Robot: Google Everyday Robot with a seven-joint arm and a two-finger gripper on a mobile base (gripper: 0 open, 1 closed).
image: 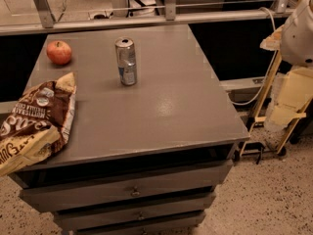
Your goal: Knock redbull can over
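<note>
On top of a grey drawer cabinet (161, 106), the redbull can (126, 61) stands upright toward the back, well apart from an apple (59, 52) at the far left corner and a brown snack bag (36, 119) overhanging the left edge. With bare surface on every side, the can seems set out so a sideways push can topple it without disturbing its neighbours. A white rounded part of the robot (299, 33) shows at the right edge, off the cabinet. The gripper itself is in sight there, spread wide open. The knock looks not yet begun.
</note>
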